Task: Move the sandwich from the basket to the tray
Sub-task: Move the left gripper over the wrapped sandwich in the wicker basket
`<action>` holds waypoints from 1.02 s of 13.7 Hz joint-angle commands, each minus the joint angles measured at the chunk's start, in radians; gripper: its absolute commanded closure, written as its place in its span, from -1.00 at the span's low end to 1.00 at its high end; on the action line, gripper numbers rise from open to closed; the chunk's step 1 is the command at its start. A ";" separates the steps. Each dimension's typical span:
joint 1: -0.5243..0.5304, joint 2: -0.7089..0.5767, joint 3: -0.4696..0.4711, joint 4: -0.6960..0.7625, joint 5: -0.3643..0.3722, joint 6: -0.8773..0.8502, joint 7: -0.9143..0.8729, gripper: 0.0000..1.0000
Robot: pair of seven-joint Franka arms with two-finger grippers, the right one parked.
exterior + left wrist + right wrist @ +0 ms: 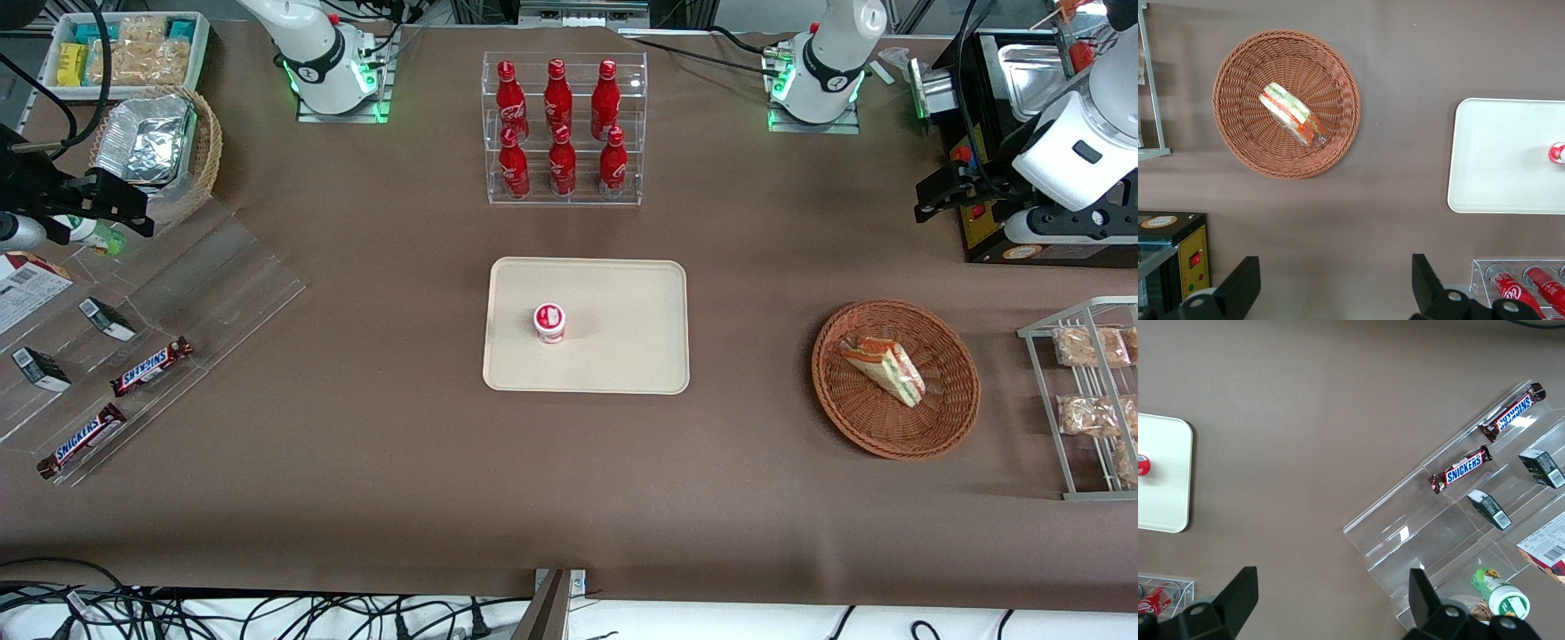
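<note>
A brown cloth-covered table (373, 462) filled the scene under even indoor light. A clear rack (564, 133) of red bottles stood farthest from the front camera. Black cables (222, 613) trailed below the table's near edge.

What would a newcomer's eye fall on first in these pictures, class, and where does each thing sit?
Most striking are the six red cola bottles in their clear rack, farther from the front camera than the cream tray, which holds only a small red-and-white cup. Next comes the wrapped sandwich lying in the round wicker basket, toward the working arm's end. The left gripper hangs open, high above the table, apart from the basket.
</note>
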 commanded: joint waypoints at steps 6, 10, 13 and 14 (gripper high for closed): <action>0.000 0.045 0.009 0.030 0.020 -0.035 0.006 -1.00; 0.014 0.117 0.014 0.024 0.055 0.061 -0.060 -1.00; 0.065 0.183 0.014 0.013 0.060 0.149 -0.062 -1.00; 0.082 0.198 0.016 0.005 0.060 0.167 -0.065 -1.00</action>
